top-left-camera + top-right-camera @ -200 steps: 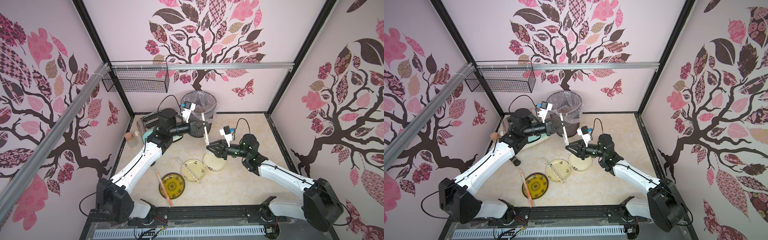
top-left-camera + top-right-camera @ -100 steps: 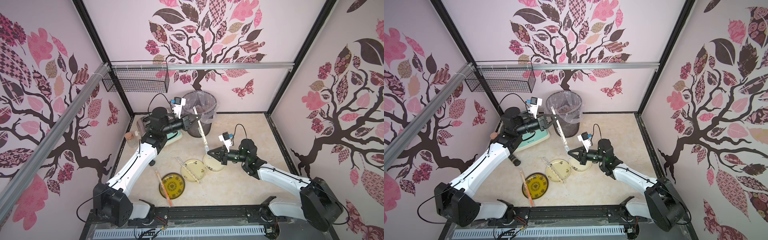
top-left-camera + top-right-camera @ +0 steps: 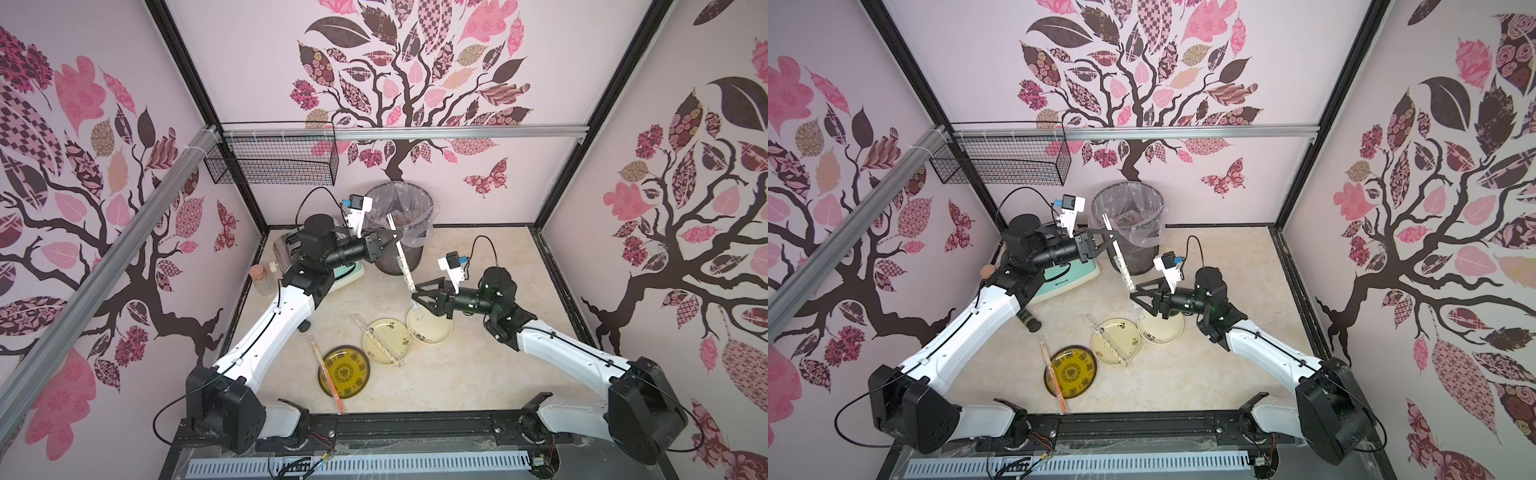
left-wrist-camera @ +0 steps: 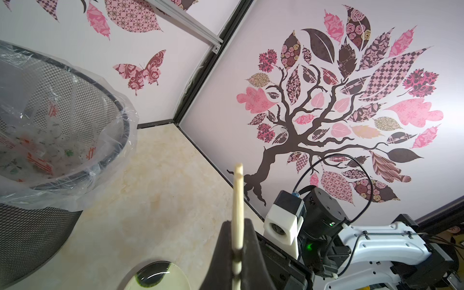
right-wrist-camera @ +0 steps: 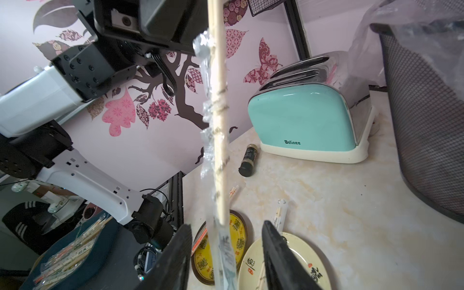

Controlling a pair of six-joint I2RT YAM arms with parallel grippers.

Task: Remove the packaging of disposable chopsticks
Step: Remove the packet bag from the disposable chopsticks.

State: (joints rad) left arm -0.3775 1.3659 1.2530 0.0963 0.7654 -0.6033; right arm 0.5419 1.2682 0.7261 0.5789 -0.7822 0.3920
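My left gripper (image 3: 397, 237) (image 4: 237, 241) is shut on a pair of disposable chopsticks (image 3: 394, 226) (image 4: 238, 195), held upright in front of the bin. A crumpled clear sleeve of packaging (image 3: 406, 272) (image 5: 222, 251) still clings to the sticks (image 5: 218, 100) and hangs past their lower tips. My right gripper (image 3: 414, 292) (image 5: 227, 224) stands open, its jaws on either side of the sleeve's lower end without touching it. A second wrapped pair (image 3: 380, 345) lies across a cream plate (image 3: 399, 332). An orange-red wrapped pair (image 3: 326, 372) lies over a dark yellow plate (image 3: 349, 376).
A mesh trash bin with a clear liner (image 3: 399, 199) stands at the back, behind the held sticks. A mint toaster (image 5: 301, 120) and a small dark bottle (image 5: 248, 160) lie at the back left. Another cream plate (image 3: 436, 332) sits under my right gripper. A wire basket (image 3: 274, 162) hangs on the wall.
My right gripper has opened and let go of the sleeve, which now hangs loose from the sticks. My left gripper has moved slightly up and to the left, with the sticks.
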